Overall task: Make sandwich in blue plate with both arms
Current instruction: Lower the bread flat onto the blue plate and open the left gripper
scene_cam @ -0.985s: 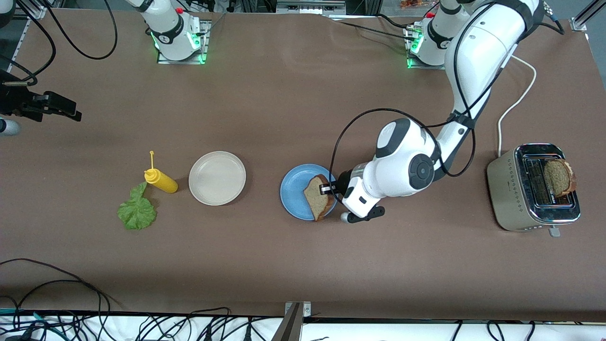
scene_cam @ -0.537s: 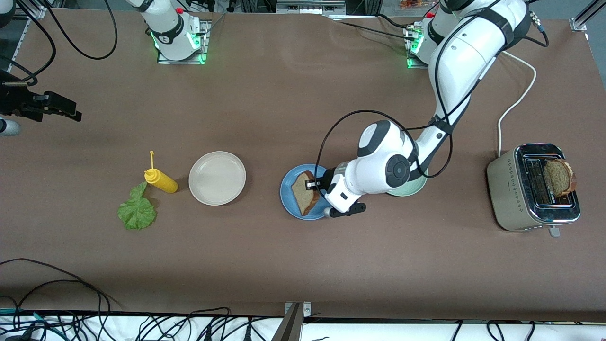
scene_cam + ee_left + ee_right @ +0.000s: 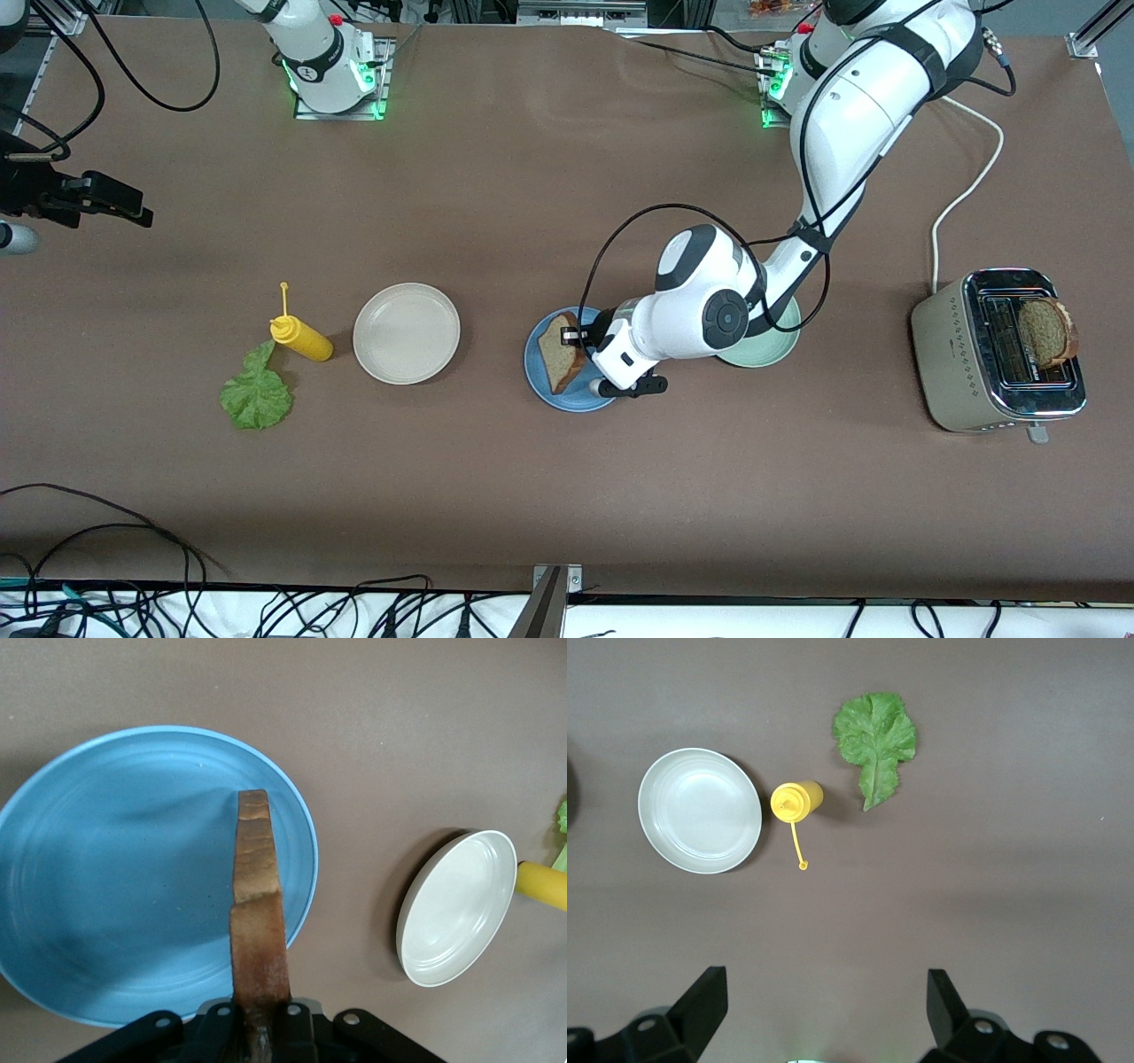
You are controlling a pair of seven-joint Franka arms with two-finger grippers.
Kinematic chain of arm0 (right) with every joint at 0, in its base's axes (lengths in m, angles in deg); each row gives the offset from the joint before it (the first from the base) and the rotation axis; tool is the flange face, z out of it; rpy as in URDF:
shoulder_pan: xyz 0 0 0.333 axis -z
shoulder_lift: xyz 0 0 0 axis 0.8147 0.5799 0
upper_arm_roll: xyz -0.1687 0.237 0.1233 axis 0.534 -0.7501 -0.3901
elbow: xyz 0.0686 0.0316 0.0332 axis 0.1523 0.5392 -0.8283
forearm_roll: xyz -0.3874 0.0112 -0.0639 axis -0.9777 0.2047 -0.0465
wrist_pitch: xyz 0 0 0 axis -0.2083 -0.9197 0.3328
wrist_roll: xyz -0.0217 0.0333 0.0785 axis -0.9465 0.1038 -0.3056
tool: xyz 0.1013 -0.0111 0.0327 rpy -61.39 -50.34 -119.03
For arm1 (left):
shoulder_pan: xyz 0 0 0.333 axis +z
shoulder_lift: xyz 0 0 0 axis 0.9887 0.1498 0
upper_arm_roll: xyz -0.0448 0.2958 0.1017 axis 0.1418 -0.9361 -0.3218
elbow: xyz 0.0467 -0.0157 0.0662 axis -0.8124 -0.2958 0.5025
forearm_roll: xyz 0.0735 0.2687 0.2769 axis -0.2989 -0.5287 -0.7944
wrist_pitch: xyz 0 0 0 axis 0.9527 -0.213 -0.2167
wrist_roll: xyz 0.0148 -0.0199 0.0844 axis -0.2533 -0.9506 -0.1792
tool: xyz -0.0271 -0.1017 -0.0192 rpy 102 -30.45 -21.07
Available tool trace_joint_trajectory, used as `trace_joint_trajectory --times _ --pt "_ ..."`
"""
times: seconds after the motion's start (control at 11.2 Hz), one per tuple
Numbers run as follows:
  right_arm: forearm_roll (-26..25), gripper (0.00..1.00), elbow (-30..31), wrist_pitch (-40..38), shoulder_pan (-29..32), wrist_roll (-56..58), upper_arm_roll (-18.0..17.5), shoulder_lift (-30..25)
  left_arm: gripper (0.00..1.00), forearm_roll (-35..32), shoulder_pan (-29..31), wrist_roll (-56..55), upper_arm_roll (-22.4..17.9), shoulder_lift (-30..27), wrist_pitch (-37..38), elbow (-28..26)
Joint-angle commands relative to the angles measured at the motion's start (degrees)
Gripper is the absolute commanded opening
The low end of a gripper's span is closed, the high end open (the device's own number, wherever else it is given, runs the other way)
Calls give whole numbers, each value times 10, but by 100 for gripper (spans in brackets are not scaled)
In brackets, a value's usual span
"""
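Observation:
My left gripper (image 3: 574, 338) is shut on a brown bread slice (image 3: 560, 353) by its crust. It holds the slice on edge over the blue plate (image 3: 542, 383). In the left wrist view the slice (image 3: 259, 904) shows edge-on between the jaws of the left gripper (image 3: 261, 1029), over the blue plate (image 3: 106, 886). A second bread slice (image 3: 1045, 332) stands in the toaster (image 3: 952, 354). The lettuce leaf (image 3: 257, 394) lies flat toward the right arm's end of the table. My right gripper (image 3: 824, 985) hangs open and empty high over the table, with the lettuce (image 3: 874, 740) below it.
A beige plate (image 3: 407, 333) and a yellow squeeze bottle (image 3: 301, 339) stand between the lettuce and the blue plate. A pale green plate (image 3: 769, 353) sits partly under the left arm. The toaster's white cord (image 3: 966, 190) runs toward the left arm's base.
The left arm has carried the bread slice toward the right arm's end, from over the plate's right part to over its left part in the front view. The pale green plate has come into sight. The right gripper has stayed open.

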State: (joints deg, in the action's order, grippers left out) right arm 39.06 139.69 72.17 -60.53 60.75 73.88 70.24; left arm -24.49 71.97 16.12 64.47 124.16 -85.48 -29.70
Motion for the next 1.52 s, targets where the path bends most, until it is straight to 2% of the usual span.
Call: trace_joint_trajectory --times 0.0,0.27,0.36,0.72,1.07,1.43 --pt "11 100 0 -6 2 0 2 -5 15 9 2 27 1 6 -7 3" --pt "11 100 0 -6 2 1 2 -5 77 9 5 25 1 4 -6 5" --pt "11 100 0 -6 2 1 2 -5 100 8 6 25 0 3 -6 6" --pt "10 100 0 -6 2 1 2 -5 100 5 12 22 -8 -16 3 7" --pt "11 100 0 -5 2 1 2 -4 100 -19 19 19 -21 -59 48 3" --pt "11 100 0 -5 2 1 2 -4 100 -20 20 22 -73 -125 125 0"
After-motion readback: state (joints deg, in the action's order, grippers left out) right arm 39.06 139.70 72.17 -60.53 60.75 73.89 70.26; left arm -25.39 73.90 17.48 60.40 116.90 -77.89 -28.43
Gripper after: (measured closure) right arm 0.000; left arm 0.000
